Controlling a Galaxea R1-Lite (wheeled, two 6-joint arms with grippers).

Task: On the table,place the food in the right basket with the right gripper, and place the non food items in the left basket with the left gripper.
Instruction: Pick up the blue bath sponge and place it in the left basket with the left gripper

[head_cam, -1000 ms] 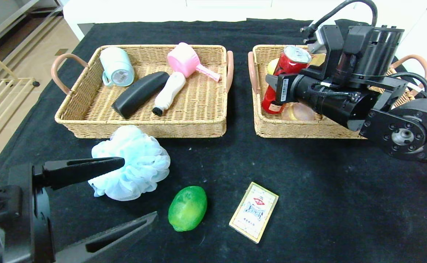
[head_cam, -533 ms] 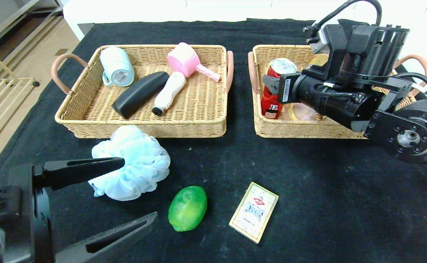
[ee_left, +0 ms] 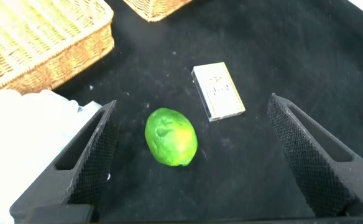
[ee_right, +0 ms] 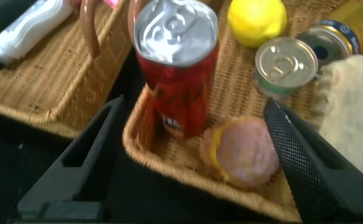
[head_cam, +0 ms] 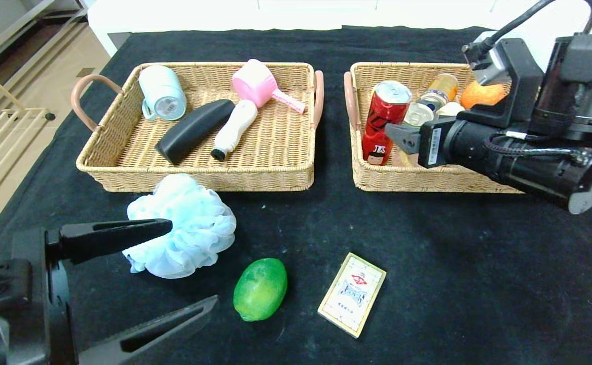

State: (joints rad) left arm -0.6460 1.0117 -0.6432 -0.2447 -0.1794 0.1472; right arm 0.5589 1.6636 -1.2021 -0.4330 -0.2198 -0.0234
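I see the can (head_cam: 383,121) upright in the right basket (head_cam: 428,177), near-left corner. My right gripper (ee_right: 194,155), fingers released, hangs just beside it. My left gripper (ee_left: 191,155), fingers released, hovers over the lime (head_cam: 260,289) on the bench (head_cam: 453,279).

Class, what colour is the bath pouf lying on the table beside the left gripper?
Light blue. The bath pouf shows best in the head view.
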